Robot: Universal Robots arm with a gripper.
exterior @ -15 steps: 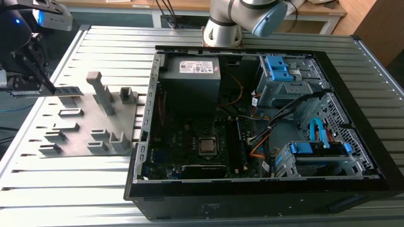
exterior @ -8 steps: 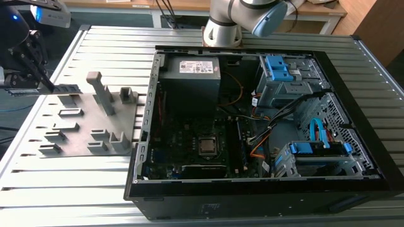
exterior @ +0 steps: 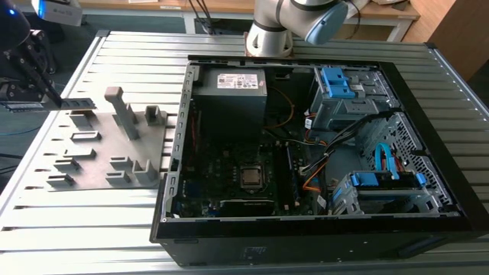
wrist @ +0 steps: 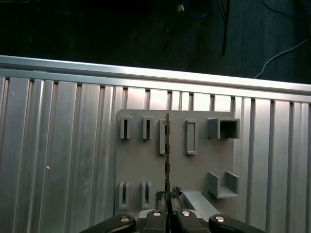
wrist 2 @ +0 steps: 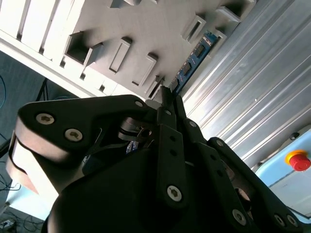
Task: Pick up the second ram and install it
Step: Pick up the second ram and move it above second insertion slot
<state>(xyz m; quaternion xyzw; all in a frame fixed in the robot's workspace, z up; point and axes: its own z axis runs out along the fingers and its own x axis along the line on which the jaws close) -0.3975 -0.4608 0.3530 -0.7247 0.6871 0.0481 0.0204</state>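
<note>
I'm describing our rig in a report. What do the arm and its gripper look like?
The arm is made of rounded silver-grey tube sections, with a light blue cap on one joint. The gripper is matte black. It is built from flat linked bars pinned with silver screws and narrows to two slim fingers.

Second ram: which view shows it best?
Second wrist view: the second ram shows its blue face and chips, gripped by the tool. First wrist view has it edge-on; exterior view, a small strip at the exterior view's left.
</note>
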